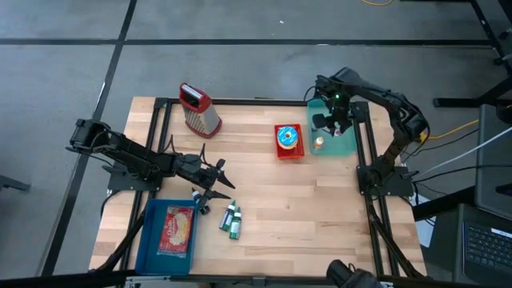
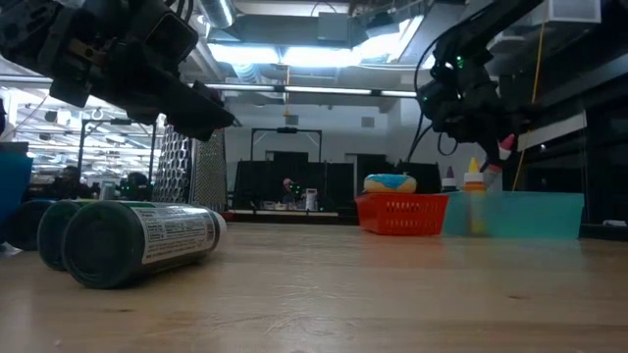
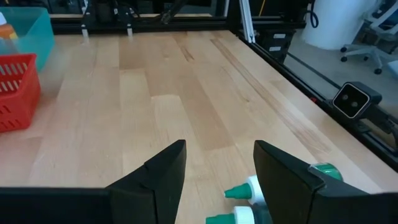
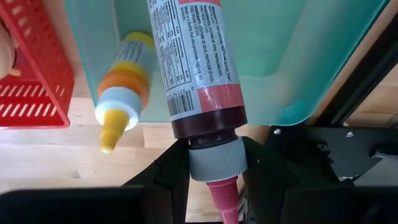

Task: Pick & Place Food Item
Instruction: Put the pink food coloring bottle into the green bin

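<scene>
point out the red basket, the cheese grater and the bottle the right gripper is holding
red basket [image 1: 289,152]: high view, on its near rim.
cheese grater [image 1: 202,118]: high view, on its metal face.
red bottle [image 4: 194,56]: right wrist view, on its label, above the cap where the right gripper [image 4: 214,163] pinches it.

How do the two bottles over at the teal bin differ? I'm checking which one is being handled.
The red bottle is clamped at its grey cap by the right gripper above the teal bin; the yellow bottle stands free inside it. The red one has a pink nozzle, the yellow one a yellow tip. Both are squeeze bottles with pointed nozzles.
</scene>
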Motion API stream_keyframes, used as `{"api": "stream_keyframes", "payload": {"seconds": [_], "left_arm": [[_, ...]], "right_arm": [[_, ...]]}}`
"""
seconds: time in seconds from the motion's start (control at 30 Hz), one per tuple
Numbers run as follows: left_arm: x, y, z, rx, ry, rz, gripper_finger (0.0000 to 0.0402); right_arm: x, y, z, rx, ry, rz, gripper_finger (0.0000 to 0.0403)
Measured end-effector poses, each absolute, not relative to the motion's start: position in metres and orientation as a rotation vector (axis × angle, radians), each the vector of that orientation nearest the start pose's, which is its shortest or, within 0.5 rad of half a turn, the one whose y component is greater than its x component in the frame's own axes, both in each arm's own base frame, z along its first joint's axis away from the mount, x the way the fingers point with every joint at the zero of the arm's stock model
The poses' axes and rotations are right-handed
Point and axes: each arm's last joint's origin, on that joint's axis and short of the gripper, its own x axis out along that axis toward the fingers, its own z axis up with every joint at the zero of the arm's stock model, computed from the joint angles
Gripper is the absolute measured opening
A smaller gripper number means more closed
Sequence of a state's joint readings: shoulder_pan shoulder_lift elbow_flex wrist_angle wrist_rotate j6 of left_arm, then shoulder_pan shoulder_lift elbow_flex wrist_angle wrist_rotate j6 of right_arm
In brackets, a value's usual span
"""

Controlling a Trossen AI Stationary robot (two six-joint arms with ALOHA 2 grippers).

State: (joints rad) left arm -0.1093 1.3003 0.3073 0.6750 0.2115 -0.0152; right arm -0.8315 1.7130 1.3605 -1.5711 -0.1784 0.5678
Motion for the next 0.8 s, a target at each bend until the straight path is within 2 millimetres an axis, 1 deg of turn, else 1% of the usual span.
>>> {"api": "stream_keyframes", "payload": {"seconds": [0.13, 0.2, 0.37, 0.47, 0.6, 0.8], "left_arm": [[0.223, -0.031, 0.156, -0.037, 0.321, -0.315, 0.0184], [0.223, -0.031, 0.156, -0.039, 0.321, -0.314, 0.0184], [0.223, -0.031, 0.156, -0.046, 0.322, -0.313, 0.0184], [0.223, -0.031, 0.156, -0.046, 0.323, -0.313, 0.0184], [0.223, -0.031, 0.156, -0.046, 0.322, -0.313, 0.0184], [0.223, -0.030, 0.156, -0.038, 0.321, -0.311, 0.0184]], "right_arm": [[0.184, -0.201, 0.242, 1.388, 1.608, -0.947, 0.0119], [0.180, -0.201, 0.237, 1.423, 1.620, -0.940, 0.0119], [0.164, -0.195, 0.214, 1.544, 1.697, -0.926, 0.0119], [0.157, -0.196, 0.204, 1.569, 1.735, -0.901, 0.0119], [0.153, -0.202, 0.203, 1.585, 1.722, -0.887, 0.0119], [0.144, -0.222, 0.217, 1.586, 1.623, -0.952, 0.0119]]}}
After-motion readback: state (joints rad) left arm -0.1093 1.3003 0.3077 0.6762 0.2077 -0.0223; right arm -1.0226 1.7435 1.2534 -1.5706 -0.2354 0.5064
